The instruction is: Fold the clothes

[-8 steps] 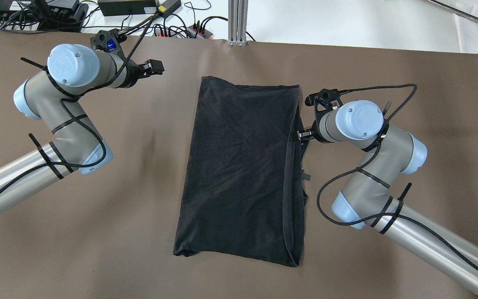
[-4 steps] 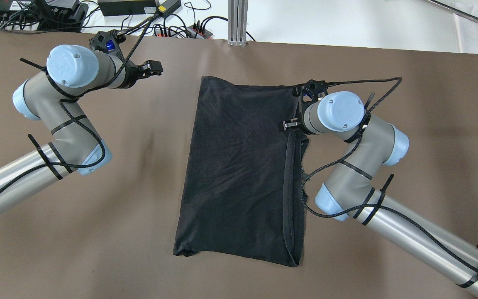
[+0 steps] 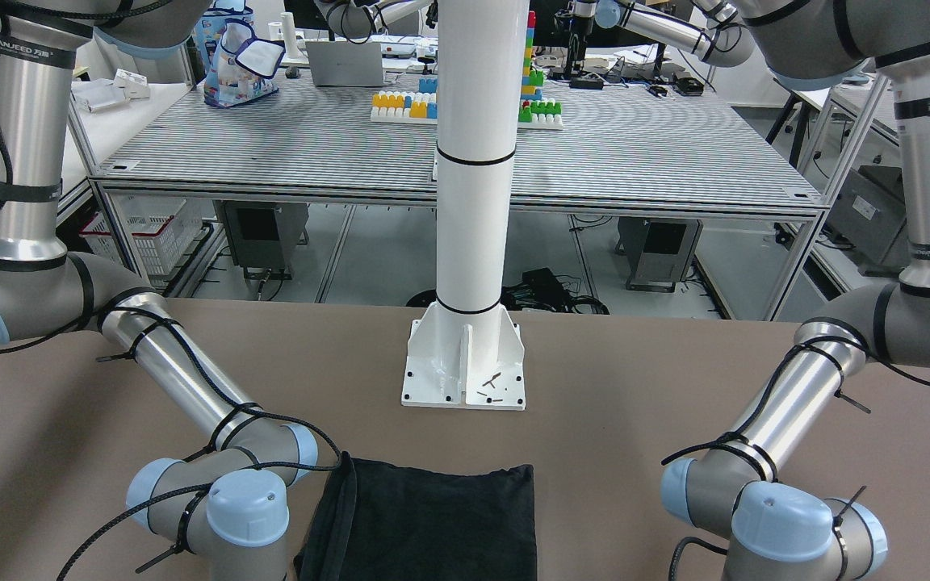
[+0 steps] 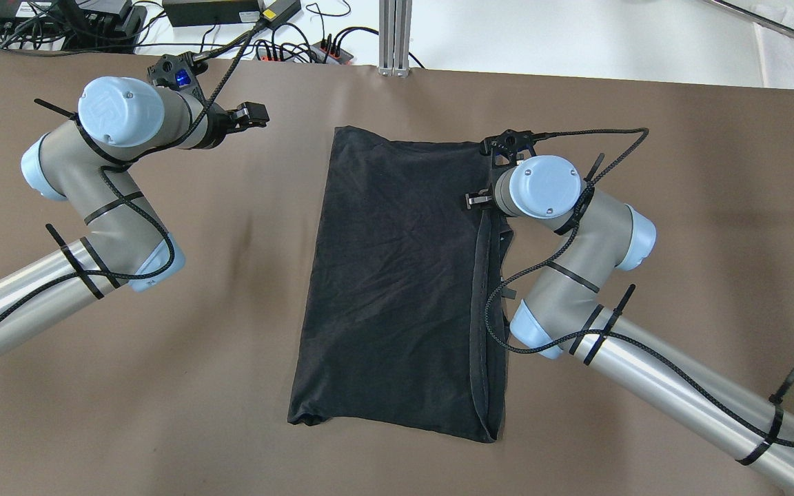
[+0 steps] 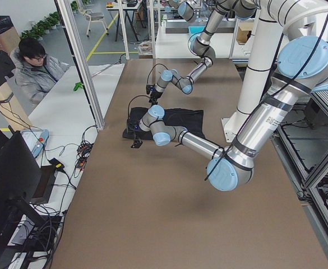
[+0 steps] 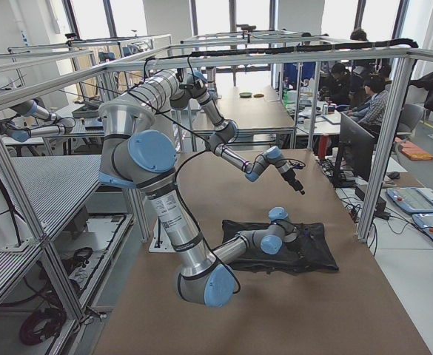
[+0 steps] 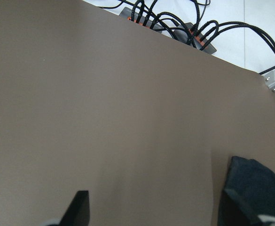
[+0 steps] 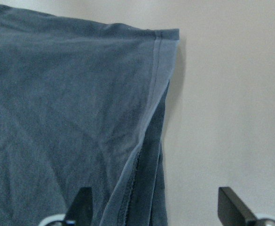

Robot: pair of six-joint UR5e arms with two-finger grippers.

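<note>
Right gripper (image 8: 155, 207) nearer clothes (image 4: 397, 275) — brown table (image 4: 163, 386)

I had two arms: my left arm (image 4: 94, 172) and my right arm (image 4: 576, 227). Each arm had one gripper at its end, so that made two. My left gripper (image 7: 158, 209) was off to one side of the black cloth (image 4: 397, 275), and my right gripper (image 8: 156, 205) was over the cloth's long edge. Each gripper had two fingers (image 8: 83, 205), four in all. There was just one black cloth. It lay on one brown table (image 4: 163, 413). One white pillar (image 3: 473, 202) stood near the cloth's short end. One person (image 5: 37, 73) sat past the cloth's other short end. More people (image 6: 364, 81) sat farther off, too small for me to count.
</note>
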